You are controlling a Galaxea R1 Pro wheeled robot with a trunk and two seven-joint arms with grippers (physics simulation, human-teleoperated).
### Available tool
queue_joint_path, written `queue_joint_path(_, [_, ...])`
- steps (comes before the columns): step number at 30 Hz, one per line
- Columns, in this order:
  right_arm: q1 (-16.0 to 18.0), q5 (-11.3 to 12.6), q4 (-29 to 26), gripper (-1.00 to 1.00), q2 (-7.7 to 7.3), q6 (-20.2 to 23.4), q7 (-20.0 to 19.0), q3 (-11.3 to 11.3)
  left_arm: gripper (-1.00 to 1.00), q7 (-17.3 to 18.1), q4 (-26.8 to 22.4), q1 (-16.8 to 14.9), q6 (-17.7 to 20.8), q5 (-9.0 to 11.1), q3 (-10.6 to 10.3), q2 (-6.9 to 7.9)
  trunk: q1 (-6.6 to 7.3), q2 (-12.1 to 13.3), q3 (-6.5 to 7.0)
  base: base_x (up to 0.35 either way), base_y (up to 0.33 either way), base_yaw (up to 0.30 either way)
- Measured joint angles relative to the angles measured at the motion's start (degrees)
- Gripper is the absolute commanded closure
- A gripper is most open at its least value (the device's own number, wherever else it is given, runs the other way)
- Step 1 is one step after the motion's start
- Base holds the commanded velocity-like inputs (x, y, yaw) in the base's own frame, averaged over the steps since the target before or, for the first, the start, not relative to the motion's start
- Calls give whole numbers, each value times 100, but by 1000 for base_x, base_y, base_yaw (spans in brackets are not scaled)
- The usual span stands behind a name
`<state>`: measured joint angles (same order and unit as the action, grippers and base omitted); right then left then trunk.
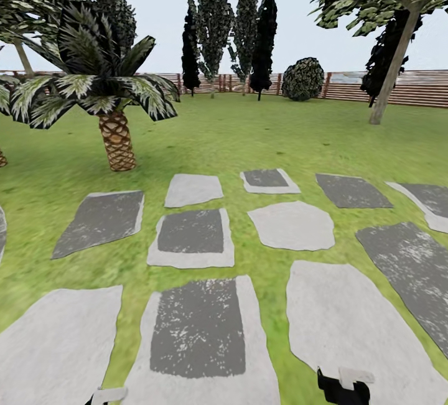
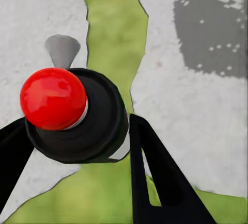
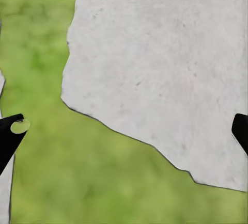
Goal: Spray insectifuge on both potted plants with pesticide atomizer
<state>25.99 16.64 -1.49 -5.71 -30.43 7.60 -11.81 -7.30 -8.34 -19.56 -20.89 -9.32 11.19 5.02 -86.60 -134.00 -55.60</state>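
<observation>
In the left wrist view my left gripper [image 2: 80, 118] is shut around the pesticide atomizer [image 2: 98, 126], seen end-on as a dark round body. It carries a glossy red knob [image 2: 53, 98] and a pale grey nozzle piece [image 2: 62, 49]. One black finger [image 2: 155, 172] presses its side. My right gripper [image 3: 126, 128] stands open over grass and a pale stone, nothing between its fingers. Both grippers peek in at the head view's lower edge, left [image 1: 106, 395] and right [image 1: 342, 386]. The garden lawn [image 1: 249, 137] stretches ahead. Both potted plants are out of view.
Grey and white stepping stones [image 1: 193, 237] lie across the grass in front of me. A palm tree [image 1: 115, 131] stands at the left, a leaning tree trunk [image 1: 389, 75] at the right. The brown slat fence [image 1: 410, 88] and dark cypresses [image 1: 264, 38] close the far side.
</observation>
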Motion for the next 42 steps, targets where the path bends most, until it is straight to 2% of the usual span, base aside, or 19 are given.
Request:
queue_joint_path(16, [-8, 19, -2, -100, 52, 9, -1, 0, 100, 0, -2, 0, 0, 9, 4, 7, 0, 0, 0, 303, -187, 0])
queue_joint_path(28, [-8, 34, -2, -100, 62, 18, 13, 4, 100, -1, 1, 0, -4, 11, 3, 15, 0, 0, -7, 338, -11, 72])
queue_joint_path(32, [-39, 46, -1, -100, 129, 35, 19, 9, 100, -1, -4, 0, -9, 17, 10, 23, 0, 0, -8, 340, 0, 5])
queue_joint_path(42, [-123, 48, -1, -100, 140, 37, 22, 11, 100, -1, -8, 0, -10, 9, 13, 44, 0, 0, -8, 340, 0, 0])
